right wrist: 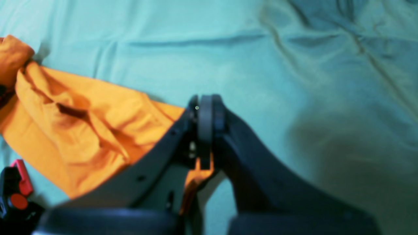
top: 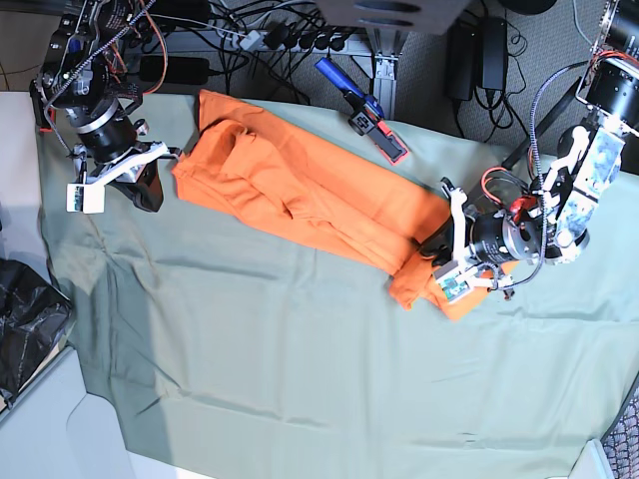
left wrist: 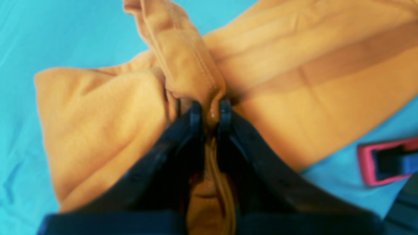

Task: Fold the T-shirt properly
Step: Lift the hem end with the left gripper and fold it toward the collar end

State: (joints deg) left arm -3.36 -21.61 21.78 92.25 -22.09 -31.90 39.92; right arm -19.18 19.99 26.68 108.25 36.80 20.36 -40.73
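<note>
The left gripper pinches a bunched fold of the T-shirt, while the right gripper's jaws are closed on nothing above the green cloth.

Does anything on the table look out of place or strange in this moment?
Yes. The T-shirt lies bunched in a long diagonal strip on the green cloth, not flat. A red and black tool lies on the cloth beside the shirt's far edge.

sage-green cloth, red-blue tool, black bag
</note>
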